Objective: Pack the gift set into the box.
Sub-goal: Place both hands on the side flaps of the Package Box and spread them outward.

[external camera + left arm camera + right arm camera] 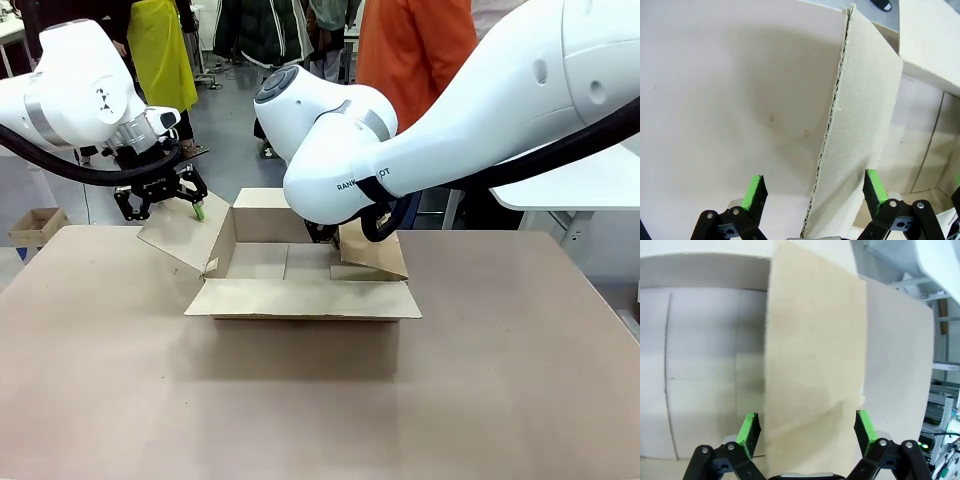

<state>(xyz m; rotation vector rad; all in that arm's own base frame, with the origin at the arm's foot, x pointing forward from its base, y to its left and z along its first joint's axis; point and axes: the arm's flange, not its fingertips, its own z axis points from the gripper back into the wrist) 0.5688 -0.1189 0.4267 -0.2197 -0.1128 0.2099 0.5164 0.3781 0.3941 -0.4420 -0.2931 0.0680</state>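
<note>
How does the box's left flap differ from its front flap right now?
The left flap slants up and outward; the front flap lies folded out flat. The left flap sits between the open fingers of the left tool; nothing touches the front flap. Both are plain brown cardboard.

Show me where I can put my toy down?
The wide stretch of table between the box and the near edge is bare. The box floor is bare too. Crowded: the left claw straddles the left flap, the right claw the right flap.
</note>
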